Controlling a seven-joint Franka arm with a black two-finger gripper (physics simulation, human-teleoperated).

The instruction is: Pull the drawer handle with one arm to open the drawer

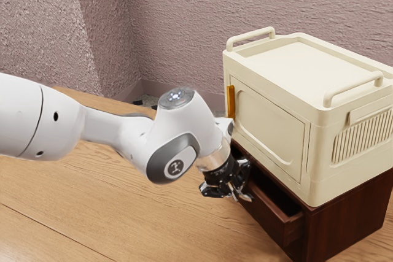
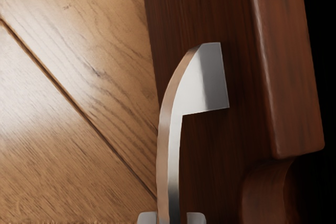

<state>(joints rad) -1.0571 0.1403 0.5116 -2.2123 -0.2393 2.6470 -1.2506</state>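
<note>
My gripper is at the front of the dark brown drawer, low beside the cabinet, and is shut on the metal drawer handle. In the wrist view the curved silver handle runs down between the fingertips of my gripper, one on each side of it. The handle's wide end lies against the dark wooden drawer front. The drawer stands partly out of its cabinet, with its dark inside showing behind the front panel.
A cream storage box with two top rails and an orange handle rests on the cabinet, close to my hand. The wooden table extends beneath the arm, and a textured wall rises behind.
</note>
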